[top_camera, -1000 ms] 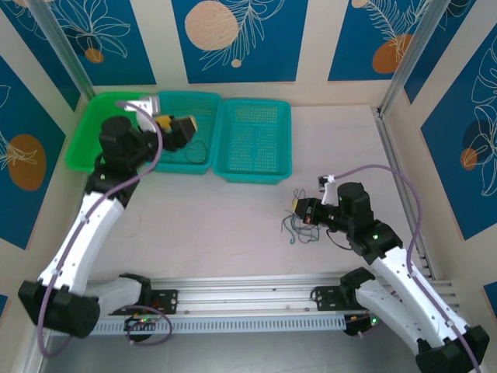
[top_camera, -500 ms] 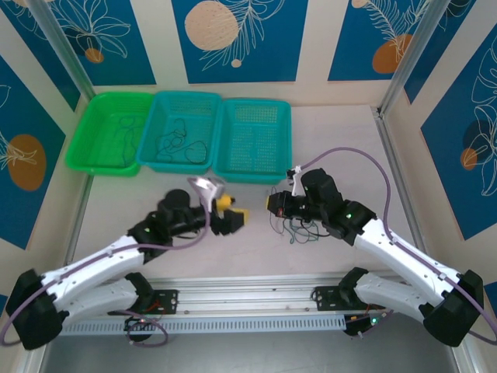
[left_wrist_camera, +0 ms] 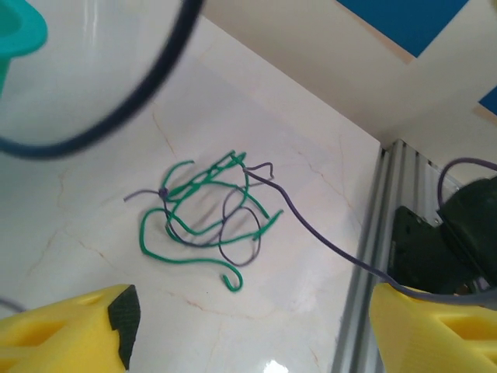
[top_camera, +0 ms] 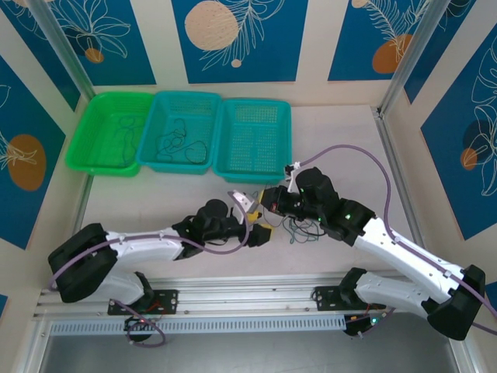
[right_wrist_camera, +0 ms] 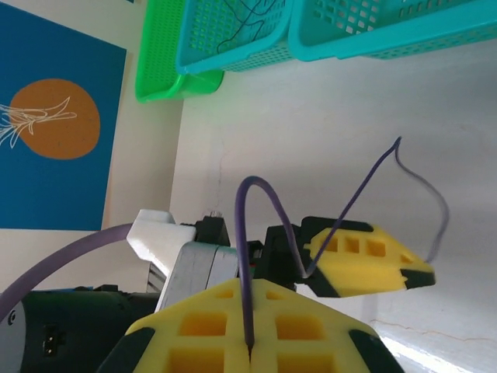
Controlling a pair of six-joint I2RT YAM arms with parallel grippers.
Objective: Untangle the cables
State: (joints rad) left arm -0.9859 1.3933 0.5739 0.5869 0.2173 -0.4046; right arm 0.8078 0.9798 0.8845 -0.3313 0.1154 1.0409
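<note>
1. Two states: right gripper [right_wrist_camera: 248,351] pinched on one thin purple strand [right_wrist_camera: 242,233]; left gripper [left_wrist_camera: 252,311] wide, empty.
2. Green/purple cables [left_wrist_camera: 206,214] clumped on table [left_wrist_camera: 78,194], just ahead of left gripper. Light, limp, springy: grab a free end, not the knot.
3. Left arm [top_camera: 147,245] low, stretched across; right arm [top_camera: 388,237] reaching in. Strand probably leads to the clump.

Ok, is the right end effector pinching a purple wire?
Yes, a thin purple wire rises from between the closed yellow fingers of the right end effector.

Green cables [left_wrist_camera: 208,221] (one purplish), teal baskets [top_camera: 252,144]
</note>
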